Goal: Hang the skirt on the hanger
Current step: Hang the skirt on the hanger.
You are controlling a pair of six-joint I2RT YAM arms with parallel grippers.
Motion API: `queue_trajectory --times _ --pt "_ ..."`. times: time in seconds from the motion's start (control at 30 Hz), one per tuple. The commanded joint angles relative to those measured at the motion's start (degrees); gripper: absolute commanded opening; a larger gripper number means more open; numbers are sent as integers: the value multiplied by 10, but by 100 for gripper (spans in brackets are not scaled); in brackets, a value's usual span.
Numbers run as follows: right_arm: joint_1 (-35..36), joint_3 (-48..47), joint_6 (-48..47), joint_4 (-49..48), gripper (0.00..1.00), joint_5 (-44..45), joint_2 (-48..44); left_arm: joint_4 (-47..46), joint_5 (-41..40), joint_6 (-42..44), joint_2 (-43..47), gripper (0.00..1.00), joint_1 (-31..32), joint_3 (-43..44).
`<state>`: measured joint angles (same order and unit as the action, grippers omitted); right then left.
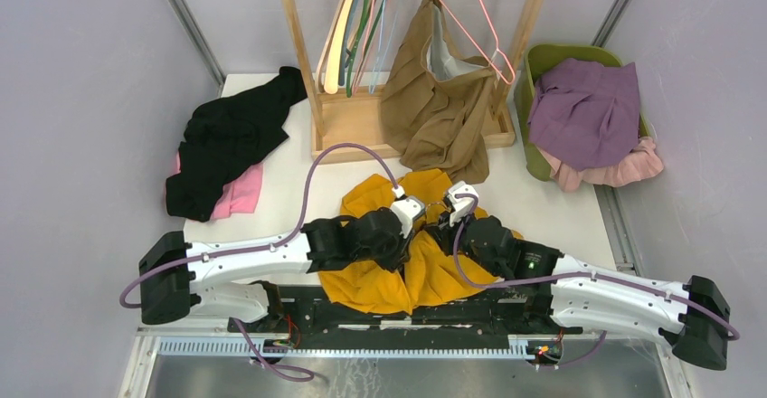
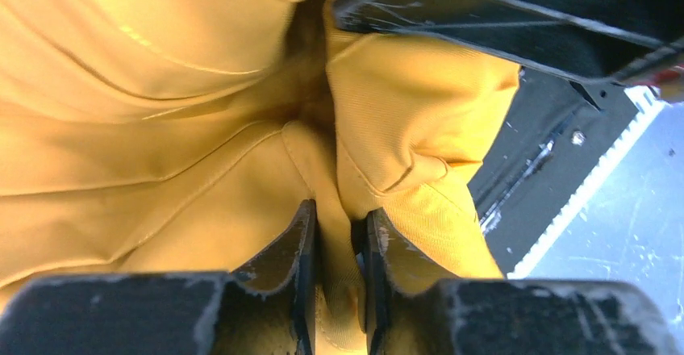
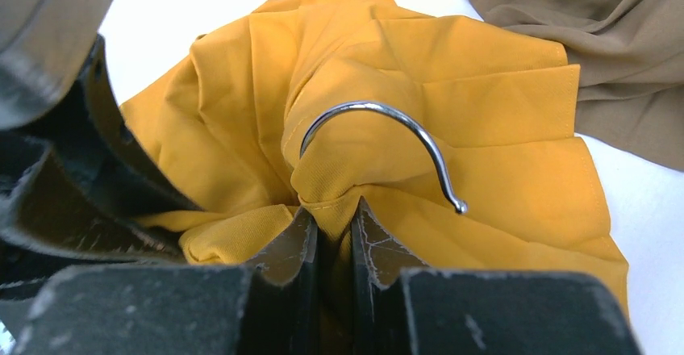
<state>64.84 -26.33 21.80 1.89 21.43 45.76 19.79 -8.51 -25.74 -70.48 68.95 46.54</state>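
Left gripper (image 1: 409,210) and right gripper (image 1: 459,197) meet nose to nose over the near middle of the white table (image 1: 289,190). Each is drawn narrow on a pinched fold of the mustard skirt (image 1: 434,276), which lies bunched under and between them. The wooden rack (image 1: 344,122) stands beyond them at the table's far side, a brown garment (image 1: 439,108) draped over it.

In the left wrist view, the left gripper (image 2: 339,218) has a ridge of skirt (image 2: 161,129) running down between its jaws.

The right gripper (image 3: 332,218) clamps a fold of skirt (image 3: 484,153) directly below the hanger's metal hook (image 3: 379,109). That hook rises out of the fabric just ahead of its fingertips and arches over to an open tip on the right of that view. The right arm is therefore the nearer one to the hook. The hanger's body is buried in cloth, so I cannot tell how its long axis runs. As I judge it, any lift toward the rack depends on this hook staying clear of the fabric.
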Motion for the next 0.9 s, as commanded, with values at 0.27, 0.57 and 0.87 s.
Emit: queue_trajectory --times 0.27,0.57,0.87 --pt "6 -50 21 -55 1 -16 -15 33 -30 3 33 47 -8 49" --pt "7 -42 24 -61 1 -14 -8 59 -29 -8 105 74 -8 69" --pt "6 -43 15 -26 1 15 -38 274 -20 -136 137 81 -6 88"
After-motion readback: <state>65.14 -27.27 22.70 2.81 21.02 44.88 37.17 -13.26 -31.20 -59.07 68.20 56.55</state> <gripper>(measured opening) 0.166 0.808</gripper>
